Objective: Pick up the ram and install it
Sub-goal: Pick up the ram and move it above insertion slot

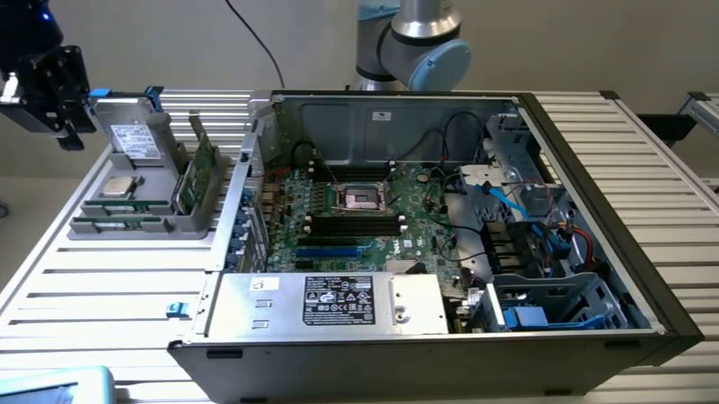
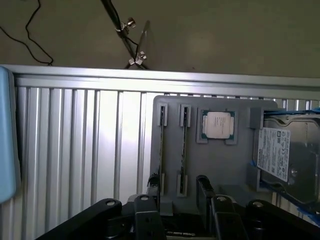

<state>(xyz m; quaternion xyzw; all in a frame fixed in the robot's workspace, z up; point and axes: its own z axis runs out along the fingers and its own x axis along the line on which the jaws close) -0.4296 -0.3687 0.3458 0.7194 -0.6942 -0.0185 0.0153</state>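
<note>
Two ram sticks stand on edge in slots of a grey holder (image 1: 135,220); the green ram (image 1: 204,181) is on the side of the holder nearest the exterior camera. In the wrist view the ram (image 2: 161,150) and a second stick (image 2: 183,145) appear as thin edges in the holder (image 2: 215,170). My gripper (image 1: 66,126) hangs high above the holder, at the exterior view's left, apart from the ram. In the wrist view my gripper (image 2: 175,210) is open, with nothing between its black fingers (image 2: 204,192).
The holder also carries a square silver processor (image 2: 218,125) and a grey drive (image 2: 280,155) with a white label. The open computer case (image 1: 629,252) takes up the middle of the slatted table, with dark memory slots (image 1: 357,225) on its motherboard. A light blue object (image 2: 7,135) lies nearby.
</note>
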